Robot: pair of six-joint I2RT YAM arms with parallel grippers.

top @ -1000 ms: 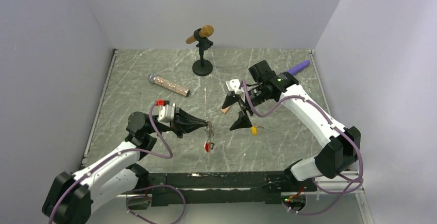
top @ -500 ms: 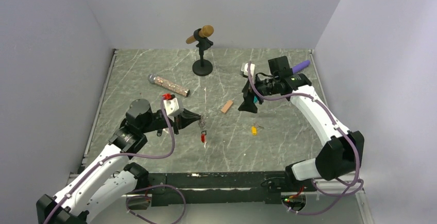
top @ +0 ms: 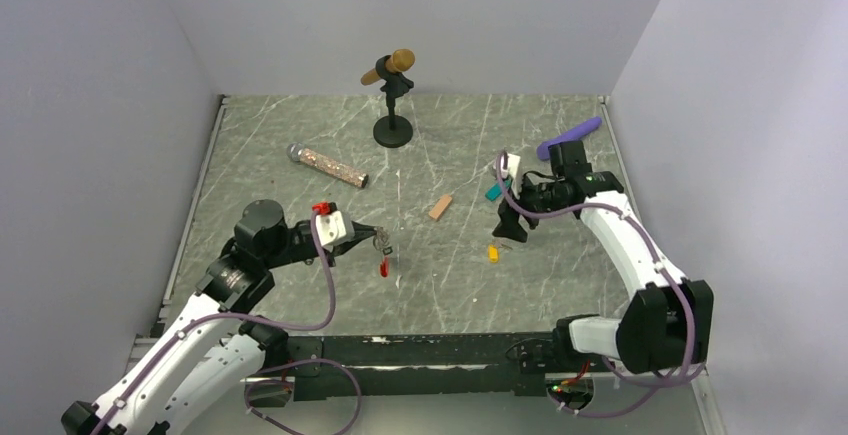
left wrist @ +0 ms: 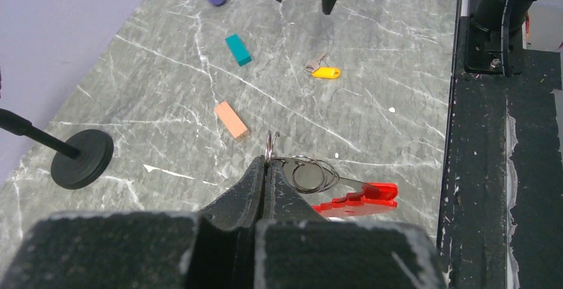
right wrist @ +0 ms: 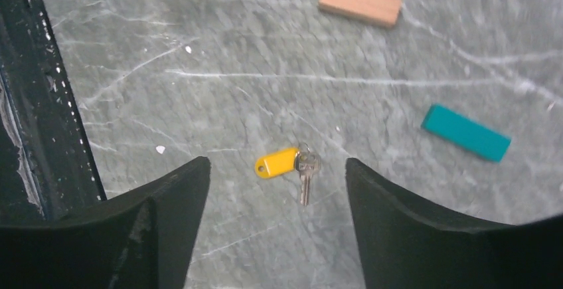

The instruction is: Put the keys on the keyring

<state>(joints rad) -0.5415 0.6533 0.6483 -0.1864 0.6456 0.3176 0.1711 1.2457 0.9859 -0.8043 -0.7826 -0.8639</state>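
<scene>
Right wrist view puts your right gripper (right wrist: 275, 164), jaws apart, over the yellow-tagged key (right wrist: 289, 165) lying on the table (right wrist: 166, 70). The teal block (right wrist: 466, 133) and orange block (right wrist: 360, 2) lie just beyond it. Farther left, your left gripper (left wrist: 265, 167) is clamped on the keyring (left wrist: 311, 173), its red fob (left wrist: 358, 196) dangling.

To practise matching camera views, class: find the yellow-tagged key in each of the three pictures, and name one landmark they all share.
Top external: yellow-tagged key right of centre, slightly below the middle.
Left wrist: upper half, slightly right of centre.
Right wrist: near the centre, slightly low.
Shared landmark: the orange block.
</scene>
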